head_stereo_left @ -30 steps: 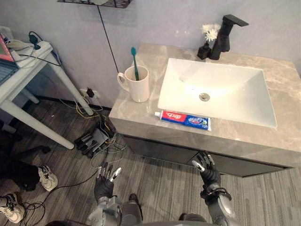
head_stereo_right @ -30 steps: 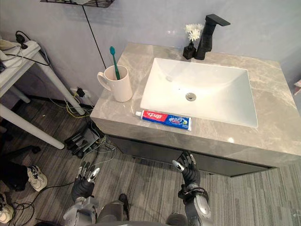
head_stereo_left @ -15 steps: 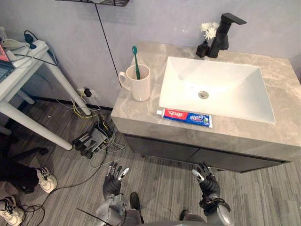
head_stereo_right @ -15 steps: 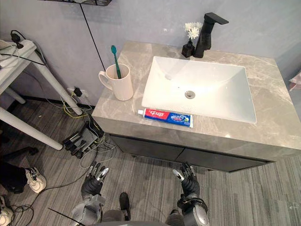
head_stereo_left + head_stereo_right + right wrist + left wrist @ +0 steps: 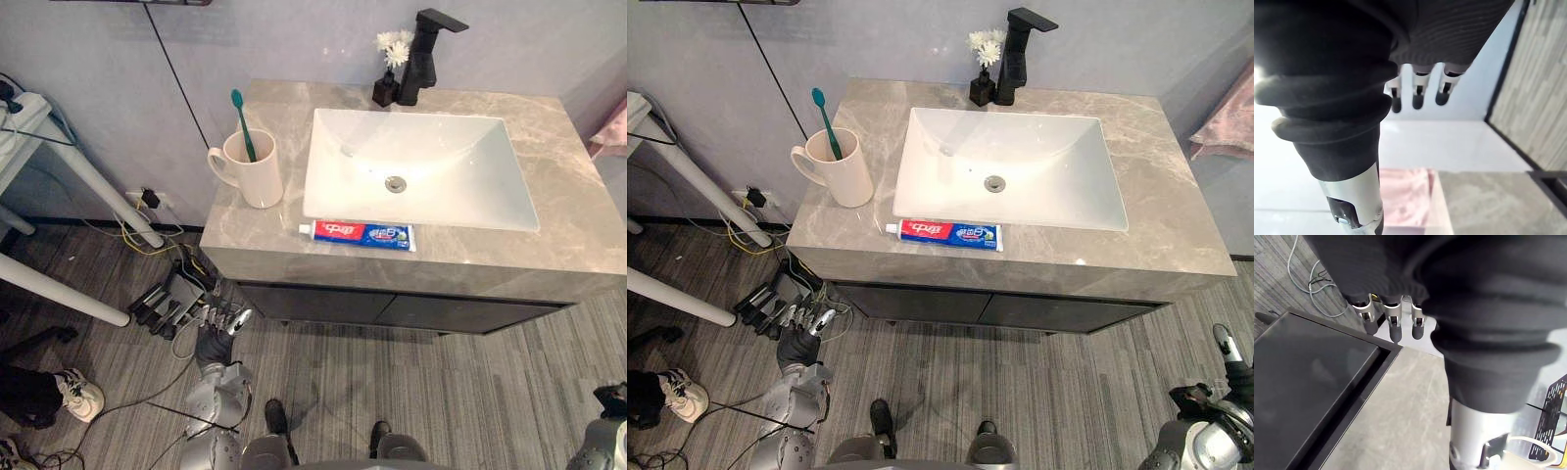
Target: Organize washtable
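Note:
On the grey marble counter point(image 5: 549, 245) a red and blue toothpaste tube point(image 5: 358, 234) lies flat along the front rim of the white basin point(image 5: 421, 166). Left of the basin stands a cream mug point(image 5: 250, 171) with a green toothbrush point(image 5: 241, 117) upright in it. A black faucet point(image 5: 426, 44) and a small vase of white flowers point(image 5: 389, 67) stand at the back. My left hand point(image 5: 210, 348) hangs low over the floor by the cabinet's left corner, its fingers point(image 5: 1393, 328) straight and holding nothing. My right hand point(image 5: 1236, 377) is low at the far right, its fingers point(image 5: 1418, 95) straight and holding nothing.
Dark cabinet doors point(image 5: 392, 308) close the front under the counter. A power strip with tangled cables point(image 5: 167, 299) lies on the floor at the left, beside a white table's legs point(image 5: 59, 294). A person's shoe point(image 5: 78, 392) is at the lower left. Pink cloth point(image 5: 612, 127) hangs at the right.
The camera has shifted, moving the whole scene leftward. My right hand has swung out from the cabinet front to the far lower right. The counter's things lie as before.

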Robot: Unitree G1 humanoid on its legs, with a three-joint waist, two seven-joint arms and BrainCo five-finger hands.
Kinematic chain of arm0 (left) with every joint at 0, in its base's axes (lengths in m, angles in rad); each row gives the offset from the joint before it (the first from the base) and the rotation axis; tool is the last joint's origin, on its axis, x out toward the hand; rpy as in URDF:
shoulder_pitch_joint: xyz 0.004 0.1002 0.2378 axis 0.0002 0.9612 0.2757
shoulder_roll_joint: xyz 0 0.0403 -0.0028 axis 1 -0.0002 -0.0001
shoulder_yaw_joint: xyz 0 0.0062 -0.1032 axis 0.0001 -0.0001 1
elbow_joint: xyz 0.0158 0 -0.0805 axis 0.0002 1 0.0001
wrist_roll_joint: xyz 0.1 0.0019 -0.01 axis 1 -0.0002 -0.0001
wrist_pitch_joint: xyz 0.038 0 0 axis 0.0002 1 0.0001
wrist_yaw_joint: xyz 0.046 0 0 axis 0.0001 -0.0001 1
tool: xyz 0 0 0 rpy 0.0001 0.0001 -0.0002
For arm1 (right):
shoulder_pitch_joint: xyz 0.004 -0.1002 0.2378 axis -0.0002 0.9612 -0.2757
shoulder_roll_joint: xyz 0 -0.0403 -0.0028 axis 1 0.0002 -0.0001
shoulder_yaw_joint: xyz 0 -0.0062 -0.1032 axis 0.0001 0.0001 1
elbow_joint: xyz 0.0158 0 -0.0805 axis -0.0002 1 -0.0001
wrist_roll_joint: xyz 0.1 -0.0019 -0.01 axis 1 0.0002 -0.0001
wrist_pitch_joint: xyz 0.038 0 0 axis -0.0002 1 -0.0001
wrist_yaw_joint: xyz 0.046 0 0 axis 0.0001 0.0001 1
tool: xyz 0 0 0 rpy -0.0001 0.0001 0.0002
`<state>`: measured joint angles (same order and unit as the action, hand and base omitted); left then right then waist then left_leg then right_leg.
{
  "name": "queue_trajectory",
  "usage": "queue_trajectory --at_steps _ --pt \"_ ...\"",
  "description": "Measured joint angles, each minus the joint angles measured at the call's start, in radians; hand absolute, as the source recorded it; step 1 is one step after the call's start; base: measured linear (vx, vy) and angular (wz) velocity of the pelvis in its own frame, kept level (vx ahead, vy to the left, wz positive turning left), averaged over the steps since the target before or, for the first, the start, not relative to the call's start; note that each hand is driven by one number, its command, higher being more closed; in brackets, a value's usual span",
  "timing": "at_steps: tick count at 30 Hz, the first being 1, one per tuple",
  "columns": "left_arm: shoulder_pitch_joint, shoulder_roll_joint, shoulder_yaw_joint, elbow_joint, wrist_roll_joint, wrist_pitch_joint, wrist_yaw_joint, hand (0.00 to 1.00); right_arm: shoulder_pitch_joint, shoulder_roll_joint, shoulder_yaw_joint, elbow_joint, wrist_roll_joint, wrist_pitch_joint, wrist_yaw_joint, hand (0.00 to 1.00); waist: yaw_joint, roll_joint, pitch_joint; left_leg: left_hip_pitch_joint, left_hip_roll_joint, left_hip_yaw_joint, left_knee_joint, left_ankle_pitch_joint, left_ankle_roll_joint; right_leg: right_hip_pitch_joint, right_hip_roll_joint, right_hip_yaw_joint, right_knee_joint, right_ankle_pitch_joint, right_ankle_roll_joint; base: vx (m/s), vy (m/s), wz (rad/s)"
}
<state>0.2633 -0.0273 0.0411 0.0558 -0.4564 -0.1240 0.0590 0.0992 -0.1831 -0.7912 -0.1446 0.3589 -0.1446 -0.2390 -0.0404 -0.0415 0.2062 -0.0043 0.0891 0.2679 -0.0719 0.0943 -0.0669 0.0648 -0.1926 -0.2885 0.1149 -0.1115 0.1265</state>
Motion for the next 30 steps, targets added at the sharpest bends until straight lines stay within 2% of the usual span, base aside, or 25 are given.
queue_trajectory --at_steps 4,6,9,11,13,15,17,21,28,30 --pt "0.002 0.008 -0.048 0.038 0.0 0.004 -0.05 0.0 -0.119 -0.233 0.079 0.0 -0.039 -0.006 0.051 0.0 0.012 -0.003 0.0 -0.001 -0.006 -0.021 -0.02 0.009 0.006 0.002 -0.003 -0.016 0.002 0.01 0.012 -0.02 0.042 0.18" --pt "0.005 0.012 -0.05 0.038 -0.001 0.004 -0.06 0.0 -0.136 -0.288 0.106 0.002 -0.051 -0.006 0.073 0.0 0.029 -0.003 -0.001 -0.001 -0.008 -0.024 -0.02 0.012 0.01 0.001 -0.004 -0.02 0.003 0.011 0.013 -0.02 0.021 0.11" --pt "0.029 0.016 -0.051 0.038 -0.009 0.003 -0.068 0.0 -0.154 -0.426 0.215 0.056 -0.058 -0.003 0.124 0.0 0.03 -0.003 -0.001 -0.002 -0.017 -0.047 -0.021 0.014 0.013 0.01 -0.011 -0.043 0.004 0.011 0.013 -0.01 0.022 0.18" --pt "0.046 0.017 -0.059 0.041 -0.016 0.003 -0.082 0.0 -0.156 -0.559 0.323 0.11 -0.078 0.007 0.194 0.0 0.03 -0.003 -0.001 -0.003 -0.023 -0.055 -0.021 0.015 0.014 0.019 -0.017 -0.054 0.003 0.015 0.021 0.01 0.039 0.15" --pt "0.051 0.02 -0.071 0.045 -0.018 0.004 -0.09 0.0 -0.156 -0.63 0.385 0.122 -0.095 0.018 0.236 0.0 0.031 -0.005 -0.002 -0.006 -0.025 -0.064 -0.021 0.016 0.015 0.019 -0.018 -0.066 0.003 0.017 0.024 -0.01 0.022 0.15" --pt "0.058 0.019 -0.079 0.053 -0.023 0.004 -0.116 0.0 -0.167 -0.725 0.459 0.122 -0.107 0.026 0.312 0.0 0.032 -0.006 -0.003 -0.009 -0.026 -0.07 -0.021 0.017 0.017 0.019 -0.019 -0.068 0.003 0.022 0.032 -0.01 0.026 0.11" --pt "0.073 0.021 -0.079 0.053 -0.023 0.004 -0.126 0.0 -0.183 -0.754 0.489 0.122 -0.107 0.026 0.347 0.0 0.034 -0.01 -0.007 -0.012 -0.028 -0.073 -0.021 0.02 0.021 0.018 -0.02 -0.071 0.003 0.022 0.032 0.0 0.018 0.05" --pt "0.111 0.023 -0.088 0.053 -0.031 0.004 -0.148 0.0 -0.212 -0.787 0.569 0.159 -0.116 0.034 0.42 0.0 0.055 -0.026 -0.021 -0.017 -0.031 -0.08 -0.021 0.024 0.025 0.019 -0.023 -0.09 0.003 0.022 0.032 -0.01 0.009 0.05" --pt "0.11 0.029 -0.11 0.053 -0.038 0.004 -0.164 0.0 -0.241 -0.812 0.694 0.172 -0.138 0.037 0.464 0.0 0.062 -0.025 -0.035 -0.038 -0.041 -0.105 -0.022 0.034 0.032 0.017 -0.036 -0.12 0.001 0.022 0.032 -0.03 0.017 0.13" --pt "0.111 0.03 -0.114 0.053 -0.039 0.004 -0.166 0.0 -0.257 -0.814 0.714 0.178 -0.138 0.037 0.464 0.0 0.074 -0.028 -0.037 -0.042 -0.043 -0.108 -0.025 0.038 0.034 0.016 -0.037 -0.123 -0.003 0.022 0.032 -0.06 0.017 0.04"
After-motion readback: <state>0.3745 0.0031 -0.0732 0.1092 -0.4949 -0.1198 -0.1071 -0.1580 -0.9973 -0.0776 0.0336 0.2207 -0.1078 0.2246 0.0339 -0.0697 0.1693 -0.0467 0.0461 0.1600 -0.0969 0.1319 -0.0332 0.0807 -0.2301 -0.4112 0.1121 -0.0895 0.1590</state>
